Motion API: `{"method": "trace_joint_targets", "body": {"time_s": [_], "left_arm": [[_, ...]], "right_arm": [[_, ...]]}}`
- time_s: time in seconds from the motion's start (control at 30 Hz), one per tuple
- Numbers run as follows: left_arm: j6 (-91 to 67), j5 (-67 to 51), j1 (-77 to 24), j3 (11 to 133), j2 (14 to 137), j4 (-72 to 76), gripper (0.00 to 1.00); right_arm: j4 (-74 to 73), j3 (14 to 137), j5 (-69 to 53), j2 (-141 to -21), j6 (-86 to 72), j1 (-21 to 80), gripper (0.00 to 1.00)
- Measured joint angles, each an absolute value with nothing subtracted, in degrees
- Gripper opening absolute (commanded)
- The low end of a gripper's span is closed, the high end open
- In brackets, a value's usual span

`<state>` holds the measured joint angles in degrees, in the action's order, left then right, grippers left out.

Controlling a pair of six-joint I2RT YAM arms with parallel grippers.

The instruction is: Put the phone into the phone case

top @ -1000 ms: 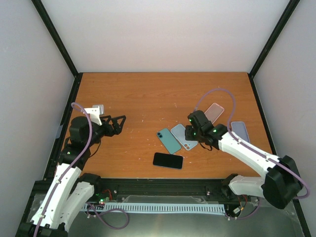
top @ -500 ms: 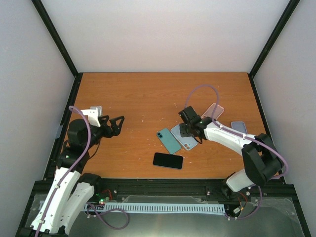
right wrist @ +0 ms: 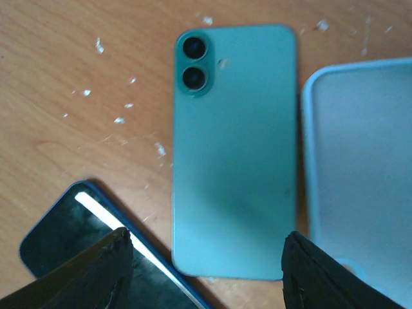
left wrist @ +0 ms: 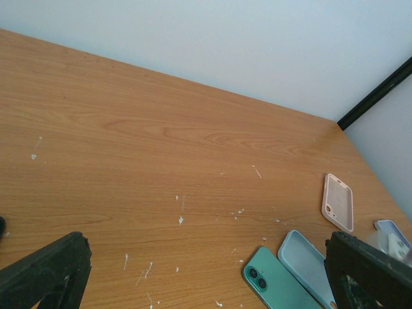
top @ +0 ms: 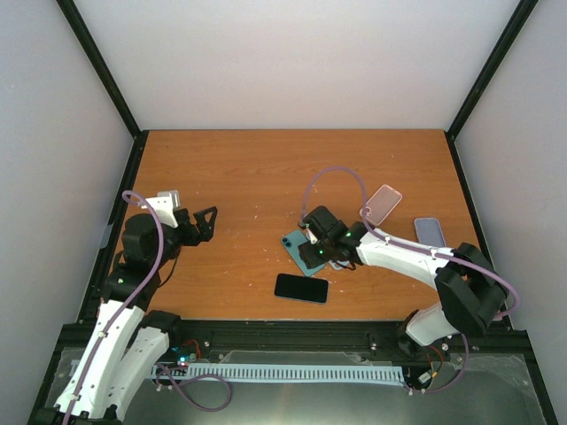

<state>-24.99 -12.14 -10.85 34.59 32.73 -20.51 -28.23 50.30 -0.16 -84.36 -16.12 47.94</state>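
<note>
A teal phone [right wrist: 235, 148] lies face down on the table, its two camera lenses at the far end. My right gripper [right wrist: 209, 270] hovers open just above its near end, one finger on each side, touching nothing. In the top view the right gripper [top: 313, 255] covers part of the teal phone [top: 291, 243]. A light blue phone case [right wrist: 360, 167] lies hollow side up right beside the phone. A black phone [right wrist: 77, 254] lies screen up at the lower left. My left gripper [top: 202, 221] stands open and empty far to the left.
A pink case [top: 383, 204] and a lavender case [top: 430, 232] lie right of the group. From the left wrist I see the teal phone [left wrist: 277, 286], blue case [left wrist: 308, 261] and pink case [left wrist: 337, 201]. The black phone [top: 301, 288] is near the front edge.
My right arm has swung left, from over the blue case to over the teal phone, and its jaws have widened. The left arm has barely moved.
</note>
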Motion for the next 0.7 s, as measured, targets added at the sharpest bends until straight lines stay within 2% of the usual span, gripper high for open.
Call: {"method": "trace_joint_targets", "body": {"time_s": [0.07,0.23,0.43,0.7], "left_arm": [[-25.21,-11.75,-10.85,34.59,32.71,-20.67,0.99],[-27.03,-12.1,-10.85,34.59,32.95,-20.75,1.0],[-29.58,-13.85,-10.85,34.59,34.11,-21.02,1.0],[-30.79,-14.87,-10.85,34.59,34.46,-21.47,0.99]], "right_arm": [[-29.34,50.28,0.03,-84.27,-16.14,49.36,0.71],[-30.2,48.14,-0.99,-82.04,-15.25,52.14,0.92],[-31.0,47.72,-1.3,-83.09,-14.13,53.01,0.95],[-31.11,47.48,-2.37,-85.12,-12.93,54.26,0.95]]}}
